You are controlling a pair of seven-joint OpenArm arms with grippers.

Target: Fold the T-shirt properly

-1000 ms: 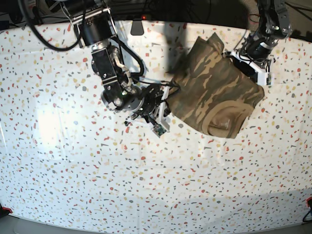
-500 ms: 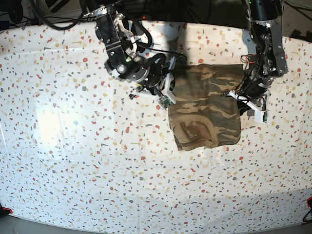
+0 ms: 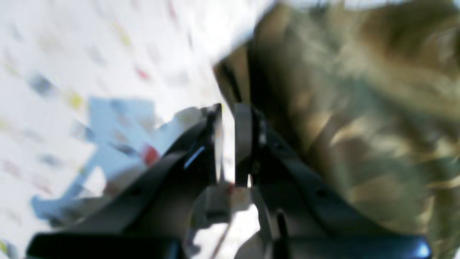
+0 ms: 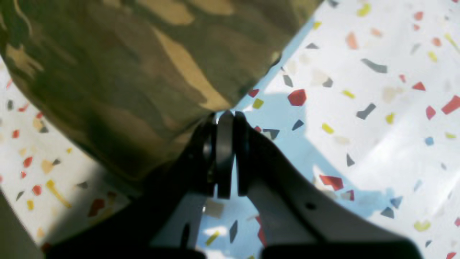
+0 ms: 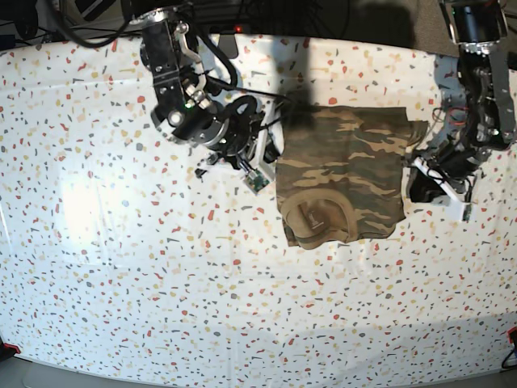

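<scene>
The camouflage T-shirt [image 5: 347,170] lies folded into a rough rectangle on the table, right of centre, with its tan collar [image 5: 319,214] toward the near edge. My right gripper [image 5: 271,155] sits at its left edge. In the right wrist view that gripper [image 4: 225,114] is shut, and the T-shirt [image 4: 125,72] lies on the table below its empty tips. My left gripper [image 5: 412,179] is at the shirt's right edge. The left wrist view is blurred: the left gripper [image 3: 228,108] has its jaws nearly together, and the T-shirt [image 3: 359,108] edge lies below the tips.
A white table cover [image 5: 121,267] with coloured terrazzo flecks spans the whole view. Dark equipment and cables [image 5: 89,16] line the back edge. Small red markers sit at the front corners [image 5: 6,349].
The shirt hung bunched at the back right a second ago and now lies spread flat. The right gripper has risen. The left gripper has swung forward and right, moving clear of the cloth.
</scene>
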